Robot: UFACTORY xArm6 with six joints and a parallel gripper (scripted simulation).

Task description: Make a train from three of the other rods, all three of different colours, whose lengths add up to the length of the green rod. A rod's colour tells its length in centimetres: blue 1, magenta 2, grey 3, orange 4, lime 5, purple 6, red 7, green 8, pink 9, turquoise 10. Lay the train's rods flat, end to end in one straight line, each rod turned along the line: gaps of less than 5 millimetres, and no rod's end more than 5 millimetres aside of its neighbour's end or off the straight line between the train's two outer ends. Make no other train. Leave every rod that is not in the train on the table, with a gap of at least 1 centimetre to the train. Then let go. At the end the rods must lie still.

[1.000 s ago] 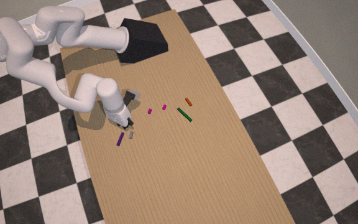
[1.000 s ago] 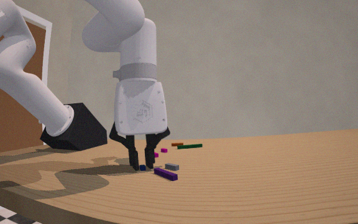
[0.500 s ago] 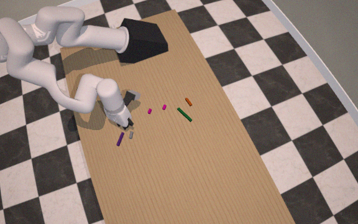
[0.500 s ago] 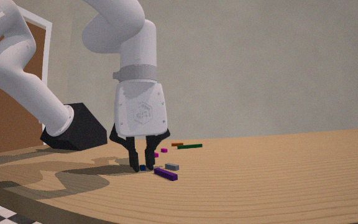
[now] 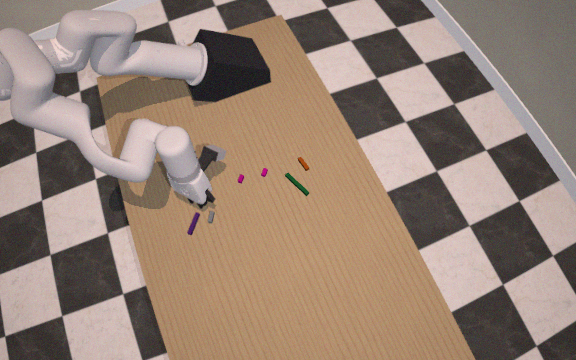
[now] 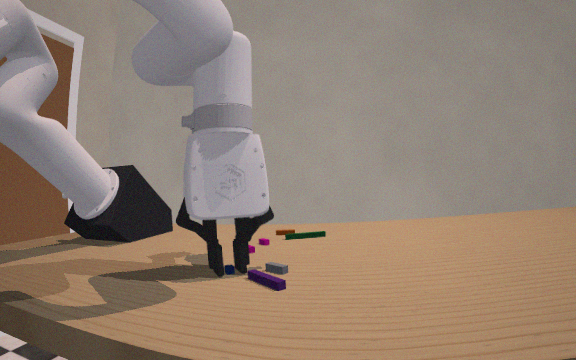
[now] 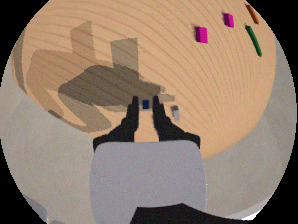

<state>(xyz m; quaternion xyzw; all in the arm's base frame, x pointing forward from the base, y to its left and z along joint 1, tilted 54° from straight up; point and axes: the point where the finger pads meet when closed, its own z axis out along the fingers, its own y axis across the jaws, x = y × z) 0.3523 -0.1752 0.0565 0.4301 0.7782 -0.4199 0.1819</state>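
Note:
My gripper [image 5: 207, 201] [image 6: 228, 271] [image 7: 145, 102] stands upright with its fingertips down on the table. The fingers are narrowly open and straddle a small blue rod [image 6: 229, 269] [image 7: 145, 103] with a slight gap on each side. In the top view the gripper hides the blue rod. A grey rod [image 5: 211, 216] [image 6: 276, 268] [image 7: 174, 113] and a purple rod [image 5: 193, 223] [image 6: 266, 280] lie close by. Two magenta rods [image 5: 240, 178] [image 5: 264, 172] [image 7: 201, 34] [image 7: 228, 19] lie further along. Beyond them lie the green rod [image 5: 296, 184] [image 6: 305, 235] [image 7: 253, 39] and an orange rod [image 5: 303, 163] [image 6: 285, 232] [image 7: 252, 12].
All rods lie on a long wooden table [image 5: 293, 275] over a chequered floor. The arm's black base [image 5: 230, 65] [image 6: 123, 205] stands at the table's far end. The arm's elbow hangs over the table's left edge.

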